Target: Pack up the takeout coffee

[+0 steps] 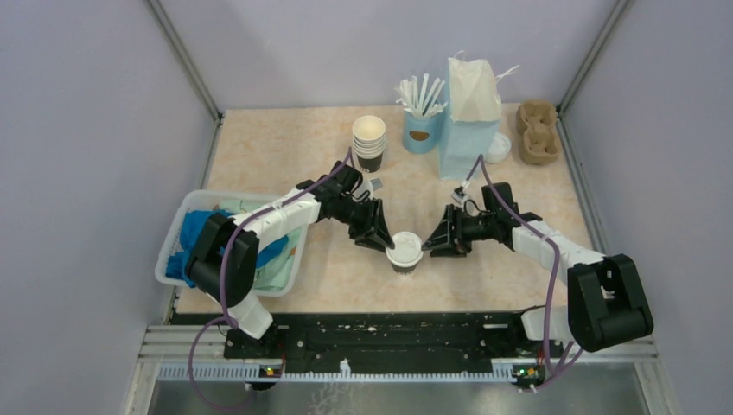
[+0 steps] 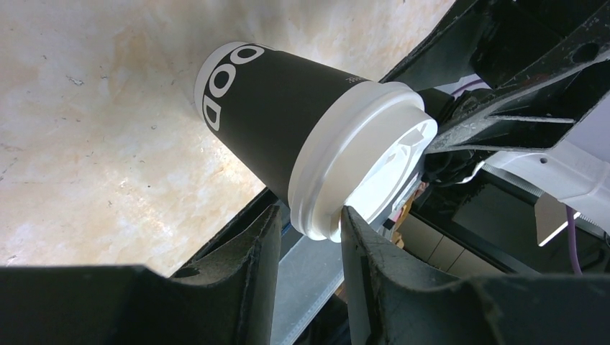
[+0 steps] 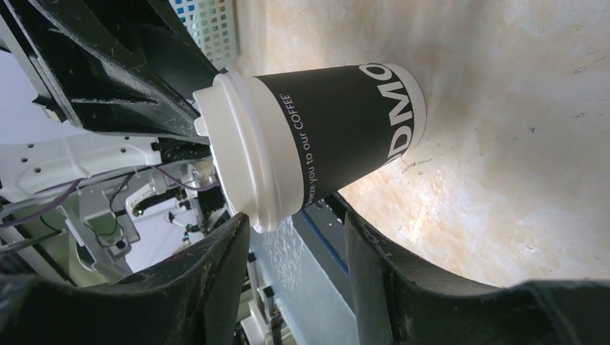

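Observation:
The takeout coffee (image 1: 404, 251), a black-sided paper cup with a white lid, stands upright near the table's front middle. My left gripper (image 1: 383, 240) reaches it from the left. In the left wrist view the left gripper (image 2: 309, 212) is closed round the edge of the lid (image 2: 360, 158), with one finger (image 2: 360, 237) on the lid's top and the other at its skirt. My right gripper (image 1: 435, 242) faces the cup from the right. In the right wrist view the right gripper (image 3: 295, 219) stands open below the cup (image 3: 324, 129), with a clear gap to one finger (image 3: 367, 251).
A white basket (image 1: 162, 259) of blue and green cloth sits at the left. At the back stand a stack of lidless cups (image 1: 369, 143), a light blue cup of white sticks (image 1: 421, 130), a paper bag (image 1: 471, 121), a loose white lid (image 1: 499, 147) and a cardboard cup carrier (image 1: 537, 131).

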You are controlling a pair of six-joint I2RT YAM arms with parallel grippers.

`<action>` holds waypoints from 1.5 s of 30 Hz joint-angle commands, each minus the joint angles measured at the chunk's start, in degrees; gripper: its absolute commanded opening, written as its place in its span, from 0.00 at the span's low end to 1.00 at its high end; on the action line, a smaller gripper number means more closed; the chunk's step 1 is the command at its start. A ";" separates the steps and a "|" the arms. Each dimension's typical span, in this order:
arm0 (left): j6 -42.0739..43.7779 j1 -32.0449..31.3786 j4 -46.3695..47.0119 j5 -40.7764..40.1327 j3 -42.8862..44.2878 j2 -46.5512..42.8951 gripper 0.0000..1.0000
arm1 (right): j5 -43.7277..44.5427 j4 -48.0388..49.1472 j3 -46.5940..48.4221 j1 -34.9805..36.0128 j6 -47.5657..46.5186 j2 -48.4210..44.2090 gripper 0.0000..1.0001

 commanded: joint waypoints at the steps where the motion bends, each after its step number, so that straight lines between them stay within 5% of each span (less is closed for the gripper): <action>1: 1.27 -0.79 -0.91 -2.18 1.22 1.41 0.42 | 1.97 0.92 1.67 0.36 -1.16 1.13 0.49; 5: 1.26 -1.11 -0.72 -2.74 0.73 1.46 0.42 | 9.45 -1.49 0.43 0.42 -1.90 3.41 0.37; 12: 0.89 -1.26 0.14 -5.05 -2.58 0.51 0.40 | 27.74 -11.01 -0.15 2.66 -2.71 4.17 0.36; 20: 0.38 -1.25 -1.48 -3.55 2.06 -0.99 0.48 | 11.51 -8.48 6.30 0.80 0.02 -3.03 0.49; 26: -1.25 -1.27 -0.94 -2.62 2.01 -2.15 0.51 | 2.23 -6.07 5.31 -0.08 -1.25 -7.40 0.75; 33: -0.85 -1.24 -0.67 -2.93 1.21 -1.82 0.52 | 4.30 1.84 0.64 5.80 2.56 -3.37 0.73; 39: -0.46 -1.27 1.00 -5.15 -3.61 -1.79 0.48 | 10.23 9.52 -6.47 5.80 4.87 1.57 0.61; 45: -0.97 -1.28 0.81 -4.99 -3.81 -3.71 0.48 | 14.18 -0.40 -0.79 5.81 0.68 -2.73 0.59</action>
